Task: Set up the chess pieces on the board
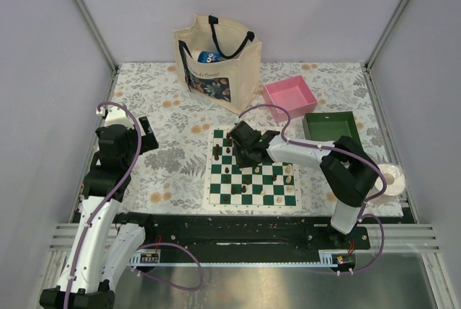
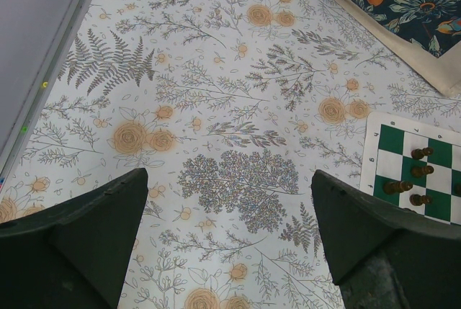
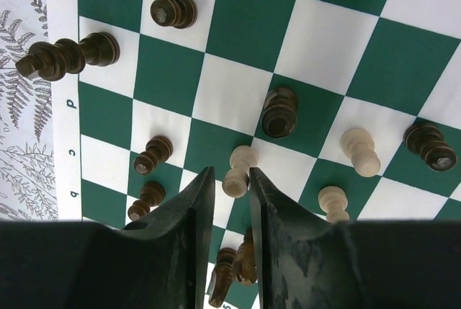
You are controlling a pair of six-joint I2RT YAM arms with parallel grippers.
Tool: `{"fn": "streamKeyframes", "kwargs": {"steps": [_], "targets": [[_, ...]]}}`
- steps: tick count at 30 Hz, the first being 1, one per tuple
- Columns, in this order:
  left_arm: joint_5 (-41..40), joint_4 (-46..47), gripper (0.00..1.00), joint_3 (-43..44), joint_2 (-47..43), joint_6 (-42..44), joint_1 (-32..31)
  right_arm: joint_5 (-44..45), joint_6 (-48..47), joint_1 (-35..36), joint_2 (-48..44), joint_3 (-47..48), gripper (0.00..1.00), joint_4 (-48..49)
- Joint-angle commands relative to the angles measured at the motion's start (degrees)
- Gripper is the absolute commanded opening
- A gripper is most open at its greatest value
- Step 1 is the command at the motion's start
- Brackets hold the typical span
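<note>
The left gripper (image 1: 127, 138) hangs over the floral surface (image 1: 166, 107), at 9 o'clock from the board (image 1: 252, 205) and well apart from it. Its jaws are spread wide with nothing between them; the left wrist view shows only the patterned cloth under the left gripper (image 2: 230, 251), with a corner of the board (image 2: 395, 159) at 3 o'clock. A cream tote bag (image 1: 216, 60) stands at 11 o'clock from the board.

The board lies flat on the surface in front of the arm bases. Dark pieces (image 1: 218, 152) crowd its left half and cream pieces (image 1: 289, 172) stand nearer its right edge.

The right gripper (image 1: 248, 152) reaches over the board's far-left part. In its wrist view the jaws of the right gripper (image 3: 230, 176) stand close together, and a cream pawn (image 3: 238, 171) sits right at their mouth on the board (image 3: 238, 35); I cannot tell whether they pinch it. A dark piece (image 3: 279, 111) stands at 1 o'clock from that pawn.

A pink tray (image 1: 289, 95) lies at 1 o'clock from the board, a green tray (image 1: 330, 125) at 2 o'clock, and a white roll (image 1: 392, 178) at 3 o'clock.
</note>
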Motion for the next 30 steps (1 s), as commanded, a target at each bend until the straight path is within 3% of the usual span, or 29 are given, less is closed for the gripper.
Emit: {"fn": "streamKeyframes", "kwargs": {"steps": [1, 7, 13, 20, 30], "targets": [[0.73, 1.88, 0.99, 0.56, -0.34, -0.15, 0.27, 1.47, -0.64, 0.39, -0.02, 2.18, 0.32, 0.42], [0.64, 1.88, 0.99, 0.47, -0.43, -0.15, 0.27, 1.21, -1.34, 0.3, -1.07, 2.27, 0.23, -0.55], [0.55, 1.88, 0.99, 0.38, -0.34, -0.15, 0.27, -1.07, -2.39, 0.39, -6.42, 0.69, 0.21, -1.52], [0.73, 1.88, 0.99, 0.47, -0.25, -0.15, 0.27, 1.9, -0.91, 0.39, -21.44, -7.74, 0.21, -2.74], [1.25, 1.88, 0.99, 0.56, -0.16, -0.24, 0.27, 10.52, 10.6, 0.39, -47.37, -26.64, 0.21, -12.93]]}}
